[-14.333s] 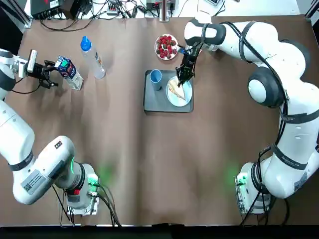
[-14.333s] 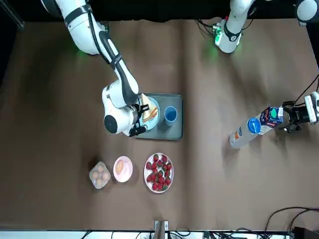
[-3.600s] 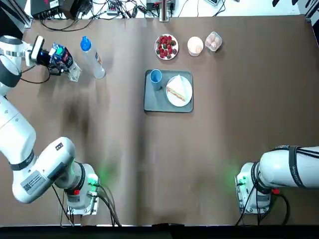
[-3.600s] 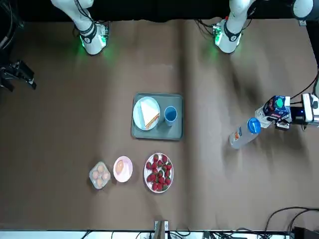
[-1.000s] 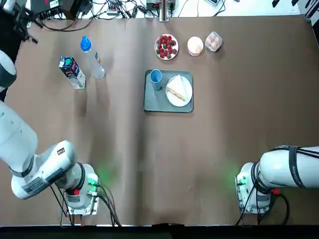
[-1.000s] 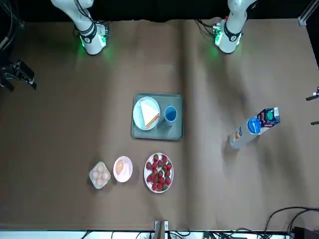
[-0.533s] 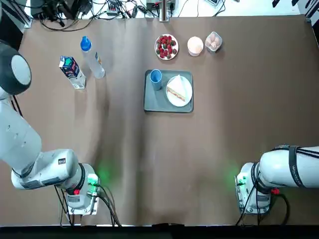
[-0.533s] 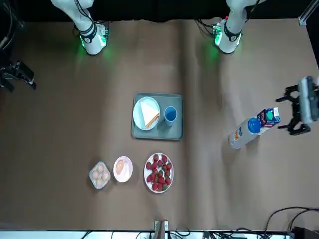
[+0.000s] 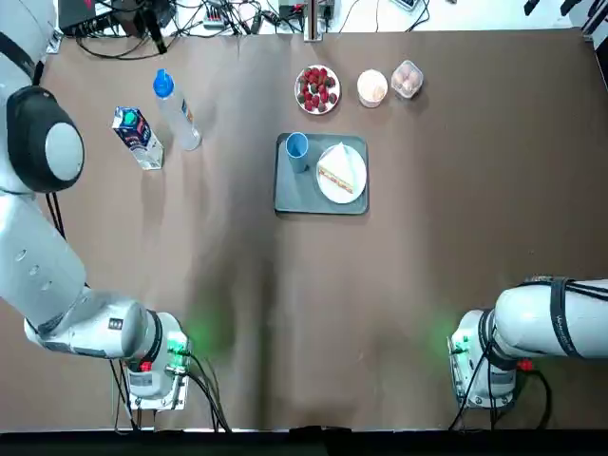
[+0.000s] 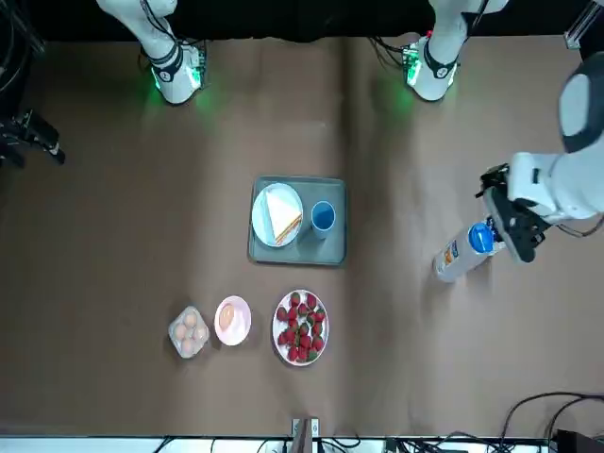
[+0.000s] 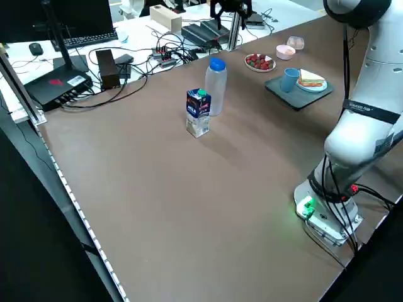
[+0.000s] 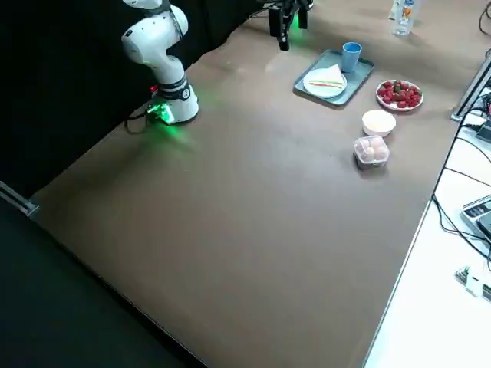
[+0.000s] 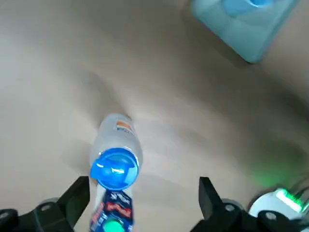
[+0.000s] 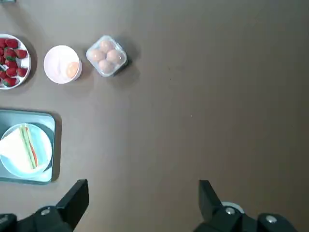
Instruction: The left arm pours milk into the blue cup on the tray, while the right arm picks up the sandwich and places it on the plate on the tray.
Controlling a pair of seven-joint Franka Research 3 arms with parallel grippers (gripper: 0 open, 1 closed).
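The sandwich [image 9: 340, 172] lies on the plate [image 9: 330, 188] beside the blue cup [image 9: 296, 147] on the tray [image 9: 294, 195], the milk carton [image 9: 135, 137] stands free, and both claws, left claw [image 10: 507, 209] and right claw [image 14: 143, 203], are spread.

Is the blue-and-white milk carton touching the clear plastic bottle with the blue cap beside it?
Apart. In the top view, a strip of brown table shows between the blue-and-white milk carton and the clear plastic bottle with the blue cap.

Table [image 9: 399, 285]: matt brown cloth, faintly creased. Bottle [image 9: 177, 114]: clear plastic, glossy blue cap. Milk carton [image 9: 136, 138]: printed paperboard. Tray [image 9: 290, 195]: smooth matt grey
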